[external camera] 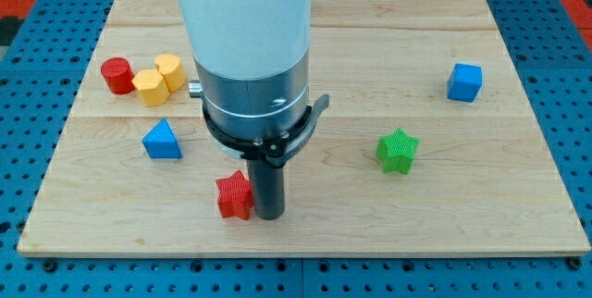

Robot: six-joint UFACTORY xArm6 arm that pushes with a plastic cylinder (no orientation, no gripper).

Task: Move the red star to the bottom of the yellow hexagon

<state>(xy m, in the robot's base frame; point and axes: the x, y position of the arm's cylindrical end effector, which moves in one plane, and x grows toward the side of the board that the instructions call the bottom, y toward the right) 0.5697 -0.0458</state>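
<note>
Red star (pixel 235 195) sat right up against my tip (pixel 268 215), on its left. Yellow hexagon (pixel 150 87) was way off far-left; no gripper here, just a rod.

Single view, high front angle, looking down on whole wooden board (pixel 444 39), arm close in foreground

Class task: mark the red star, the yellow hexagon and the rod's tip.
red star (pixel 235 195), camera view, its top face
yellow hexagon (pixel 151 86), camera view, its top face
my tip (pixel 268 215), camera view, its very end
</note>
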